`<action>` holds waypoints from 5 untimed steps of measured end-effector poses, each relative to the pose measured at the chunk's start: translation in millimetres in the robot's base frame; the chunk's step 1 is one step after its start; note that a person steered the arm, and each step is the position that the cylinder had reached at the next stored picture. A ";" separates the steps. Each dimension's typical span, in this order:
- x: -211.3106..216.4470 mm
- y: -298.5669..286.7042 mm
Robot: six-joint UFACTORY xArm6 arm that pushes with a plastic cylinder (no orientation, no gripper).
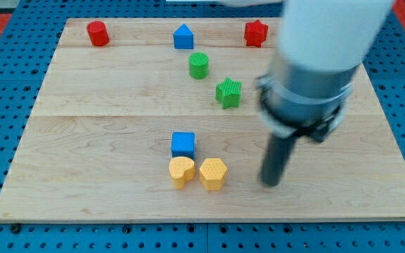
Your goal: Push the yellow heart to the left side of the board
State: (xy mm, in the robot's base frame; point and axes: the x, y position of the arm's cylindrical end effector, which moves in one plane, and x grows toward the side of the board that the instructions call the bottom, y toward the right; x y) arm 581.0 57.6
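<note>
My tip is resting on the wooden board, near the yellow hexagon on its right and apart from it. The yellow heart is sitting just left of that hexagon, not quite touching it, with the blue cube right above. The rod is carrying no jaws and holding nothing. Farther up are lying a green star and a green cylinder.

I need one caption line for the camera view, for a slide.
My tip rests right of the yellow hexagon, which sits just right of the yellow heart below the blue cube.
</note>
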 end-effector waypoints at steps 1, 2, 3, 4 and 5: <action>17.2 -85.9; -3.3 -111.7; 0.3 -77.2; -16.8 -71.6; -48.2 -70.3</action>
